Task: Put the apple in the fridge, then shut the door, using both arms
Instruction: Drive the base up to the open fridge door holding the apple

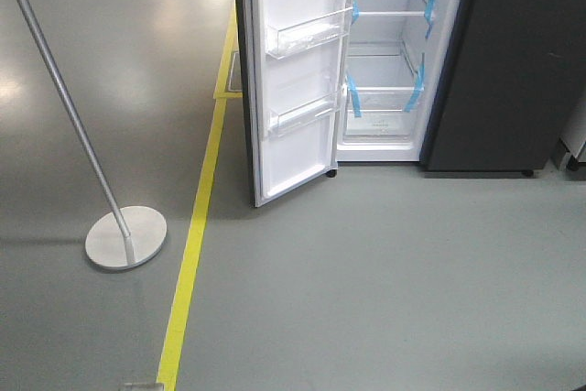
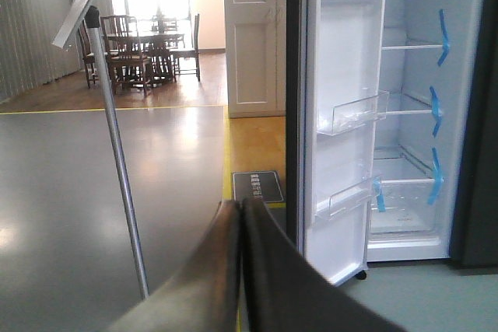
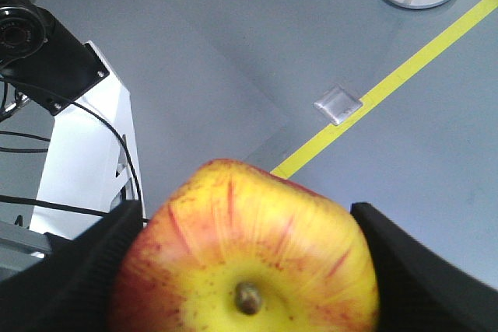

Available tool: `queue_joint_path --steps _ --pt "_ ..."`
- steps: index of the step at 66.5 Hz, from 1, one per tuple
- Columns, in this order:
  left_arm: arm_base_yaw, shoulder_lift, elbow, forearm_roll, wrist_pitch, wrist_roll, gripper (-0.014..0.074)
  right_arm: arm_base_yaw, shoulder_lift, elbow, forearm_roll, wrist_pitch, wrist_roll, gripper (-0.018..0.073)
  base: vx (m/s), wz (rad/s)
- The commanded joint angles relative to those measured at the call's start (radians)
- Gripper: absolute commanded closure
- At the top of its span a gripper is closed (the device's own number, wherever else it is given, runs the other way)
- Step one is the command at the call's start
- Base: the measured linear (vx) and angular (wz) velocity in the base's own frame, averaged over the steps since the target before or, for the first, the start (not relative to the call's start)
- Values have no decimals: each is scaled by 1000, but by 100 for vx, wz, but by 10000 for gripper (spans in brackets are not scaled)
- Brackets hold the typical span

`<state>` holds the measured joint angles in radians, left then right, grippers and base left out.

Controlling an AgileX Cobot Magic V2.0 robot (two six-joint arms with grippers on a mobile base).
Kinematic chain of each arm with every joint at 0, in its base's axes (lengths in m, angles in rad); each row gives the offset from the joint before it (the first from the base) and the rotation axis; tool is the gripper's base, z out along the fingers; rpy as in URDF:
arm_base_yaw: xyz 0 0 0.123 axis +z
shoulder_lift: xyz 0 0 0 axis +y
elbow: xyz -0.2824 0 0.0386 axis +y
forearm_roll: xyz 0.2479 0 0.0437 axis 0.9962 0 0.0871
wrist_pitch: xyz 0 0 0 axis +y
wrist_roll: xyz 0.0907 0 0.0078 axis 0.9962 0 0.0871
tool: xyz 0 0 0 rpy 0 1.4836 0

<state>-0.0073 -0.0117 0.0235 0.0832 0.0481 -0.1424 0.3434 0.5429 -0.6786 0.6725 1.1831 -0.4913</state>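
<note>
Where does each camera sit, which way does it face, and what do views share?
Exterior front-facing: high up, tilted down at floor and open fridge; no robot parts show.
Left wrist-mounted: behind the shut left gripper, facing level toward the open door.
Right wrist-mounted: behind the right gripper clamping the apple, facing down at floor; white robot frame at left.
Shared: front and left wrist see the door; front and right wrist see yellow line and stand base.

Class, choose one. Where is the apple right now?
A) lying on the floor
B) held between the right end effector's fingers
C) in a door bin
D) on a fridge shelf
B: the black fingers of the right end effector clamp the apple on both sides, with the grey floor behind it.
</note>
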Motion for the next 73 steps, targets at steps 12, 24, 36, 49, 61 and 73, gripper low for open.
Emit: queue_joint_path --steps 12,24,36,49,61,73 --pt "-2 -14 -17 -1 -79 -9 603 1 5 -26 48 -38 -8 368 21 -3" --pt "-2 -14 -17 -1 -79 -9 603 1 5 -26 48 -38 -8 368 21 -3" --pt "-2 -14 -17 -1 -79 -9 603 1 5 -26 48 -38 -8 368 21 -3" --pt "-2 -14 -17 -1 -79 -9 603 1 5 -26 48 -38 -8 368 20 -2" --pt "-2 -14 -17 -1 -79 -9 603 1 5 -26 48 -38 -8 368 19 -3" --pt "-2 -14 -17 -1 -79 -9 603 1 5 -26 48 -38 -8 368 17 -1"
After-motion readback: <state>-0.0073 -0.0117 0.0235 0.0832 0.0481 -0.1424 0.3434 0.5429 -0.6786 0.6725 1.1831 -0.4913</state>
